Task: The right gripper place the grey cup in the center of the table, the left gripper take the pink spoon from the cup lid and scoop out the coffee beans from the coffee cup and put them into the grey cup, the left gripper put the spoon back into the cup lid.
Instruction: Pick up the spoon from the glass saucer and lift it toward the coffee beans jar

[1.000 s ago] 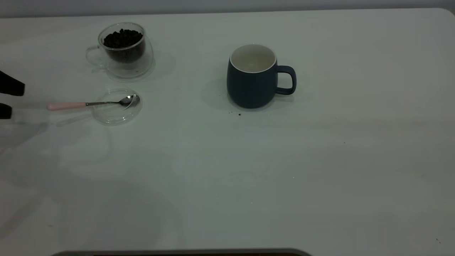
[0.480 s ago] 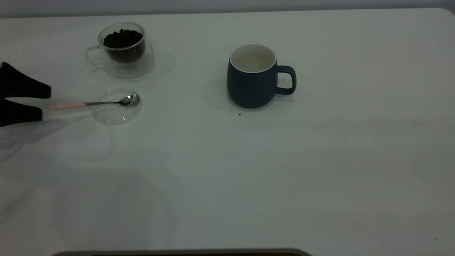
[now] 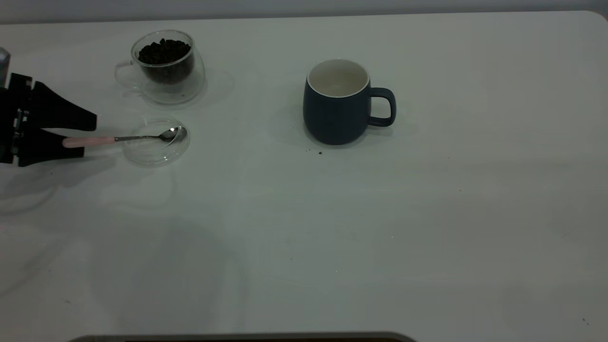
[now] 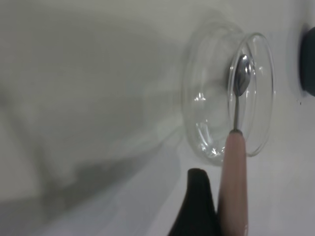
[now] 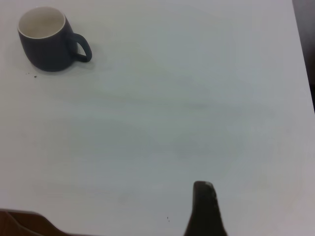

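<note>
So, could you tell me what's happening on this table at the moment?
The left gripper is open at the table's left edge, its fingers either side of the pink spoon's handle, not yet closed on it. The spoon's bowl rests in the cup lid. The coffee cup behind holds the coffee beans. The grey cup stands empty near the middle. Of the right gripper only one fingertip shows, in its own wrist view, well away from the cup.

my left hand (image 3: 88, 138) is matt black plastic. pink spoon (image 3: 123, 138): glossy metal bowl, matt pink handle. cup lid (image 3: 156, 154) and coffee cup (image 3: 164, 71): clear smooth glass. grey cup (image 3: 337, 114): matt outside. surface (image 3: 332, 237): smooth white.
</note>
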`<state>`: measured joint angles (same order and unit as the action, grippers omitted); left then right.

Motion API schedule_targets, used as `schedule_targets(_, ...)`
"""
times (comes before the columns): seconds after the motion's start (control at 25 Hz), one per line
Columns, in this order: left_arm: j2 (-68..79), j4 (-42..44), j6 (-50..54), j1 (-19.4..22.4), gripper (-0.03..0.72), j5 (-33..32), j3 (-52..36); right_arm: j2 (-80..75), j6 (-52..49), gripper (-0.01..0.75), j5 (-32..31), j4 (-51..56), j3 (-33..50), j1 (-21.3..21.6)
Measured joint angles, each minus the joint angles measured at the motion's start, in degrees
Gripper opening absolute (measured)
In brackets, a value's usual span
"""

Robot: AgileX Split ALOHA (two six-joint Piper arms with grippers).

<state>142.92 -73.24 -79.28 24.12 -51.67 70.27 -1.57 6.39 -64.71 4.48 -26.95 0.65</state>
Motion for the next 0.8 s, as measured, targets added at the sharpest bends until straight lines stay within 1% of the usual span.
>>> schedule_targets(0.08,0.0,-0.2,0.0,-0.5,0.655,0.1,0.0,0.0,0.0,0.591,0.0,0.0,0.0,0.0)
schedule_targets(0.2,0.0,-0.4,0.1,-1.0,0.606,0.1,0.0,0.0,0.0,0.591,0.0,0.0,0.0,0.0)
schedule_targets(0.48,0.0,-0.6,0.8,-1.2,0.443,0.0,0.0,0.0,0.0,0.591,0.0,0.0,0.0,0.0)
schedule_targets(0.8,0.0,-1.5,0.9,-1.2,0.219,0.5,0.0,0.0,0.0,0.591,0.0,0.0,0.0,0.0)
